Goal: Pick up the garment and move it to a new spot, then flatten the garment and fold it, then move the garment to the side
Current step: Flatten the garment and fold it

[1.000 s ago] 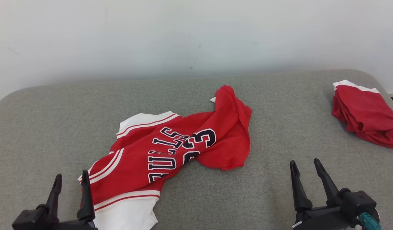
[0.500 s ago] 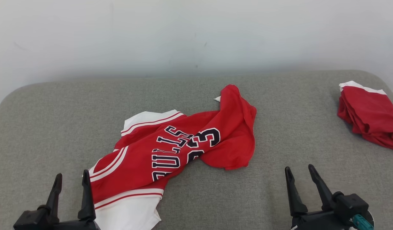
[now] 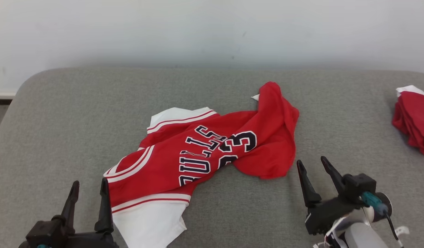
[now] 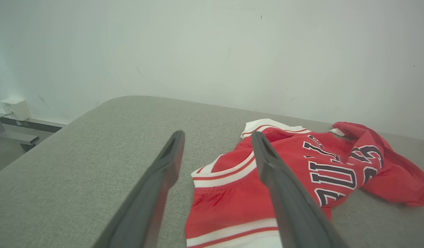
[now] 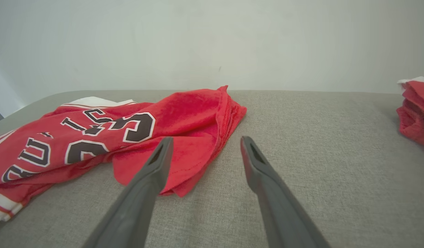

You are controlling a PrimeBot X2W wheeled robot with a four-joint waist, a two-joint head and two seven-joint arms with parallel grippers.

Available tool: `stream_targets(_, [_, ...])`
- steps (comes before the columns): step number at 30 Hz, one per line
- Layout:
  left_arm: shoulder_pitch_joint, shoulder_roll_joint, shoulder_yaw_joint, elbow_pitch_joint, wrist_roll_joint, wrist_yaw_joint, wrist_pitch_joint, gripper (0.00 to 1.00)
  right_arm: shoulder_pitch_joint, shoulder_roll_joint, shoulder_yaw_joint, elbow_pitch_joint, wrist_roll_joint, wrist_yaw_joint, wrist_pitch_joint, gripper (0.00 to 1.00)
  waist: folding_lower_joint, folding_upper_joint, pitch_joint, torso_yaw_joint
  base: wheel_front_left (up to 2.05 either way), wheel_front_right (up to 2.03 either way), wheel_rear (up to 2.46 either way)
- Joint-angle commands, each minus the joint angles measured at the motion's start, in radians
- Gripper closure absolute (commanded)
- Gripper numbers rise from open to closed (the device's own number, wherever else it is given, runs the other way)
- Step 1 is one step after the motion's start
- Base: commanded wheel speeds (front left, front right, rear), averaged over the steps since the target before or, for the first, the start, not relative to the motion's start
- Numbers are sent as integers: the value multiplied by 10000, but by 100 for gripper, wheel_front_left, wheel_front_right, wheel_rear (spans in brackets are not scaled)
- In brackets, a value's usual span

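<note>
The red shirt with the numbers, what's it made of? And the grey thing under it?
The red shirt looks like thin, soft sports fabric, maybe polyester: it slumps in loose folds. The grey surface seems padded, covered in coarse matte woven cloth; speckled weave and rounded corners show.

A grey pad (image 3: 67, 113) with rounded corners spreads beneath a pale, scuffed wall (image 3: 198, 31). At its far right edge sits a folded red pile (image 3: 413, 120) — white trim on top. Beyond the left end, a small white box (image 4: 15, 107) sits low against the wall.
</note>
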Motion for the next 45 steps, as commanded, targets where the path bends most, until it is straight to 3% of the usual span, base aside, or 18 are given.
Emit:
stream_targets(1, [-185, -27, -28, 30, 1, -18, -17, 0, -334, -51, 39, 386, -16, -30, 120, 0, 0, -1, 366, 378, 0, 0, 0])
stream_targets(11, [-522, -89, -38, 129, -162, -134, -17, 0, -1775, -17, 204, 2934, 244, -30, 134, 0, 0, -1, 840, 1034, 0, 0, 0])
stream_targets(12, [-523, -92, -23, 133, -159, -144, -17, 0, -1858, 13, 248, 3091, 306, -30, 93, 15, 0, -1, 849, 1051, 0, 0, 0])
stream_targets(13, [-522, -93, -11, 139, -157, -149, -17, 0, -1932, 20, 304, 3231, 334, -30, 36, 85, 0, -1, 856, 1060, 0, 0, 0])
stream_targets(14, [-516, -96, 4, 150, -149, -154, -17, 0, -1995, 11, 382, 3351, 309, -30, 9, 100, 0, -1, 853, 1059, 0, 0, 0])
stream_targets(20, [-284, -101, 47, 260, -92, -163, -17, 0, -2002, -11, 641, 3070, 564, -30, -220, 100, 0, -1, 580, 678, 0, 0, 0])
stream_targets(34, [159, -94, 139, 304, -179, -120, -14, 0, -374, -953, 253, -1416, 340, -31, -223, 100, 0, -1, -44, -650, 0, 0, 0])
stream_targets(41, [135, -95, 75, 244, -211, -84, -16, 0, 1011, -1400, -268, -3957, 839, -31, 853, 100, 0, -1, 24, -717, 0, 0, 0])
stream_targets(45, [131, -97, 87, 220, -272, -62, -14, 0, 1683, -1436, -754, -4777, 939, -31, 1418, 100, 0, -1, 181, -641, 0, 0, 0])
